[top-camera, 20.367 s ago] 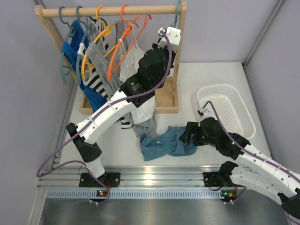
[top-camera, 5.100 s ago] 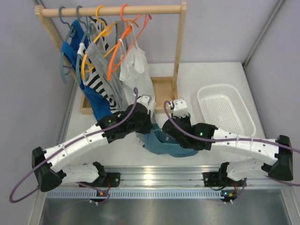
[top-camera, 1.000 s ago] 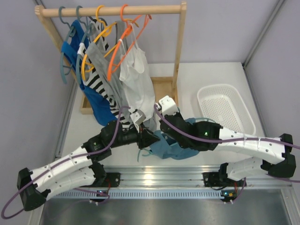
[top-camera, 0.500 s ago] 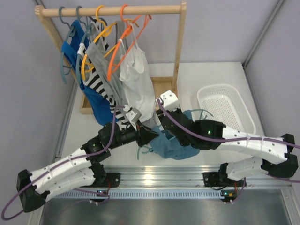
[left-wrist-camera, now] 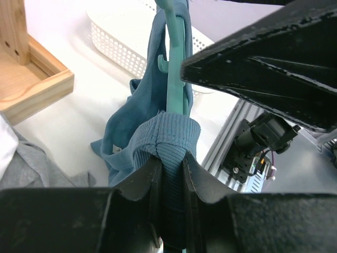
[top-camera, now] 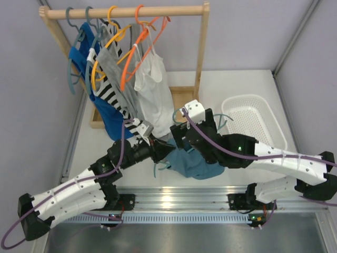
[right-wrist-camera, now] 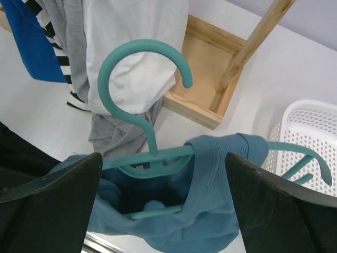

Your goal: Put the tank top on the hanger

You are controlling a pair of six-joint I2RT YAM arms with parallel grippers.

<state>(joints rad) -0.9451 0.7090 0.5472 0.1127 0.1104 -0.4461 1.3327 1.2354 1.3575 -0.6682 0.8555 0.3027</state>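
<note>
Top view: both arms reach in over the white table (top-camera: 247, 84) and meet in front of the wooden clothes rack (top-camera: 158, 10). The left gripper (top-camera: 160, 149) and right gripper (top-camera: 180, 132) sit close together. The dusty teal tank top (top-camera: 192, 164) hangs bunched just below them, lifted off the table. One pale teal end of the hanger (top-camera: 224, 117) pokes out towards the white basket (top-camera: 251, 97).

Left wrist view: the left gripper (left-wrist-camera: 169, 161) is clamped tight on a ribbed edge of the tank top (left-wrist-camera: 168, 132). The hanger (left-wrist-camera: 174, 68) runs away from the grip. The rest of the fabric droops down towards the table. The basket (left-wrist-camera: 126, 37) lies beyond.

Right wrist view: the right gripper (right-wrist-camera: 163, 158) has its jaws spread wide, gripping nothing. The hanger (right-wrist-camera: 150, 137) sits across the gap, hook upward. A strap of the tank top (right-wrist-camera: 210, 179) is looped over the hanger's right side, and the body is gathered below the bar. Behind are a white top (right-wrist-camera: 137, 31) and the rack's wooden base (right-wrist-camera: 202, 74)
</note>
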